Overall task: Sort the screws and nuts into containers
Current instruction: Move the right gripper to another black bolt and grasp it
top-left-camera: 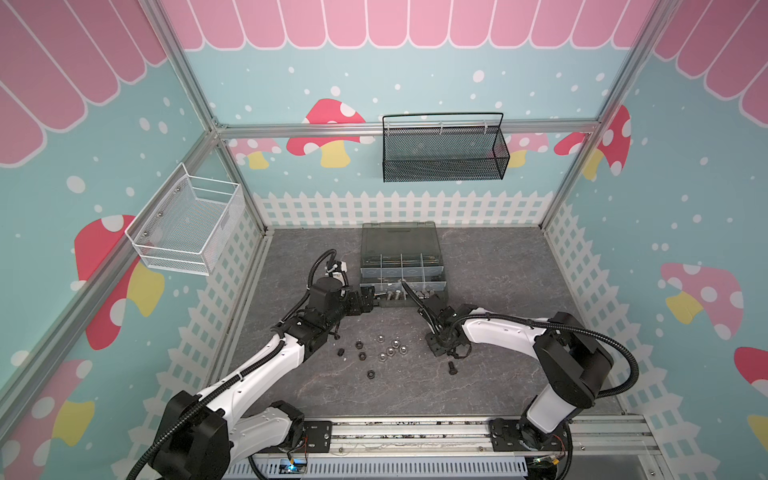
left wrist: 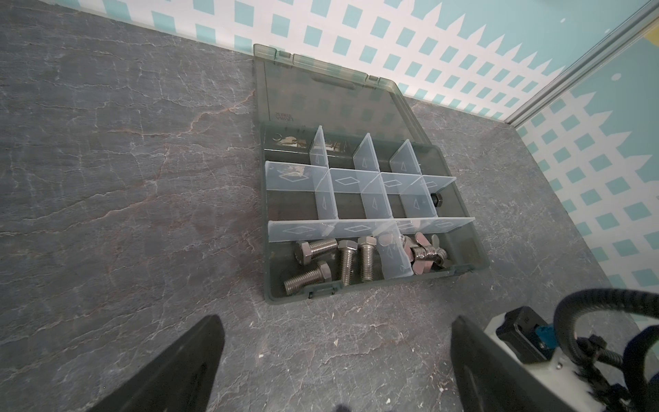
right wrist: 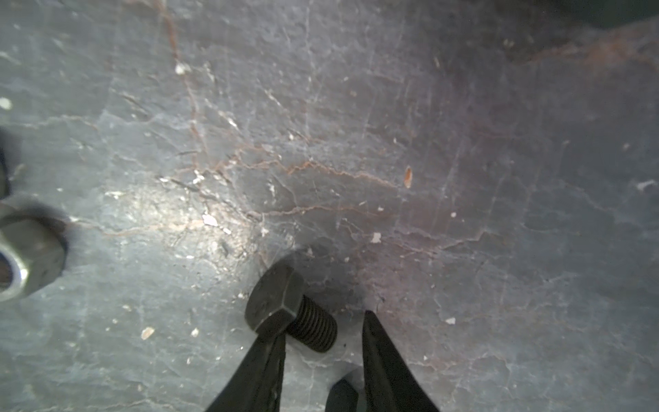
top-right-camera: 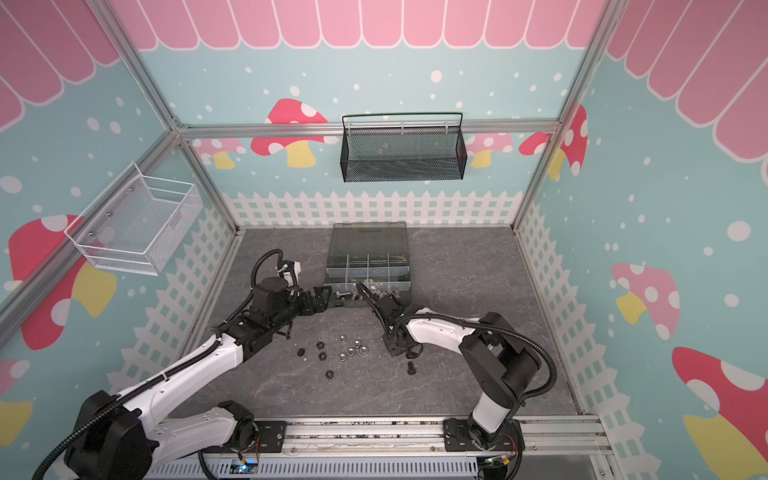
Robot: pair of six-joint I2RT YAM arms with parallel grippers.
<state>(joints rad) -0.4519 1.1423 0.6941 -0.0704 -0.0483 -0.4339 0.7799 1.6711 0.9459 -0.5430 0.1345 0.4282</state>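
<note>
The dark grey organiser case (top-left-camera: 444, 291) stands open at the back of the table, its containers (left wrist: 356, 199) split by light dividers. Several silver screws (left wrist: 331, 260) lie in the front left compartment, wing nuts (left wrist: 424, 253) in the one beside it. My left gripper (top-left-camera: 368, 301) (left wrist: 337, 321) hangs open and empty by the case's front left corner. Loose silver nuts (top-left-camera: 390, 347) and black nuts (top-left-camera: 360, 351) lie mid-table. My right gripper (right wrist: 322, 328) straddles a black screw (right wrist: 292, 310): one finger touches its head, the other stands apart from the shank. A black screw (top-left-camera: 451, 368) lies by that gripper (top-left-camera: 440, 353).
A black mesh basket (top-left-camera: 444, 149) hangs on the back wall and a white wire basket (top-left-camera: 187, 228) on the left wall. A silver nut (right wrist: 25, 257) lies near the right gripper. The arms' metal rail (top-left-camera: 415, 436) runs along the front edge.
</note>
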